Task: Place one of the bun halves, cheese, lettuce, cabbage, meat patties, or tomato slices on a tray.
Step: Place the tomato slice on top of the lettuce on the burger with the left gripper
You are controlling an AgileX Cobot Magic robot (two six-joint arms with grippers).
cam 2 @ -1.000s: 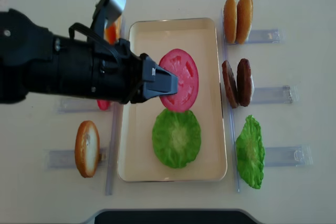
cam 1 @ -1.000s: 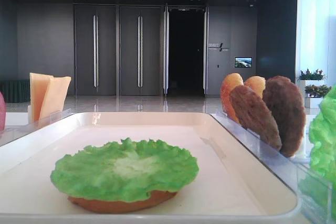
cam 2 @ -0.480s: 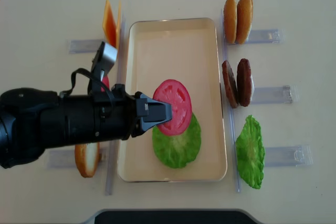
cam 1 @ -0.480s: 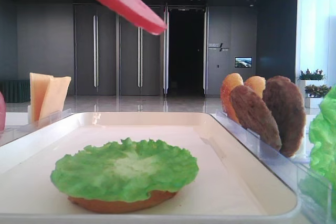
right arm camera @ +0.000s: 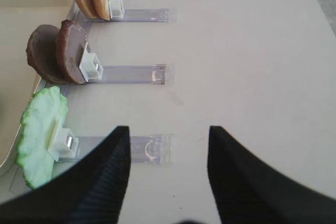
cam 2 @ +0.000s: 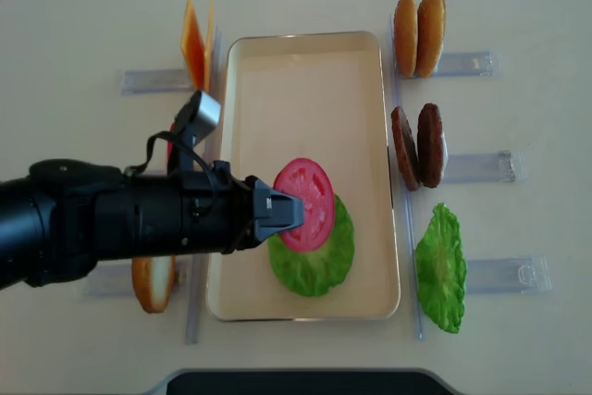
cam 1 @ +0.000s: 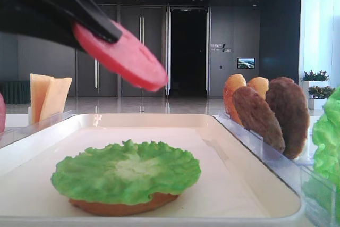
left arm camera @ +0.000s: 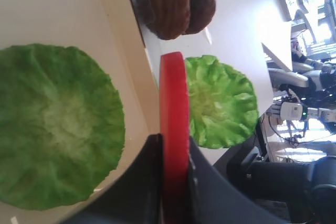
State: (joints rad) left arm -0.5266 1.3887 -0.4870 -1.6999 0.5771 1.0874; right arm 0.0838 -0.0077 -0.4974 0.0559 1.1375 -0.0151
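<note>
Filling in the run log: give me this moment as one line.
left gripper: shut on tomato slice | slice: above lettuce, not yet down | lettuce: on bun half, tray | right gripper: open, idle

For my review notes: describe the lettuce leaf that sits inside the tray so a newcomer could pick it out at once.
Find the cream tray at the table's middle. At its near end lies a round ruffled green lettuce leaf on a bun half, with the tomato slice in the left gripper hanging above it. The other lettuce leaf stands on edge in a clear holder outside the tray's right rim.

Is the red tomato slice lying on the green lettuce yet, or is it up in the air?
Up in the air. The left gripper pinches the tomato slice above the lettuce, with background visible between them.
</note>
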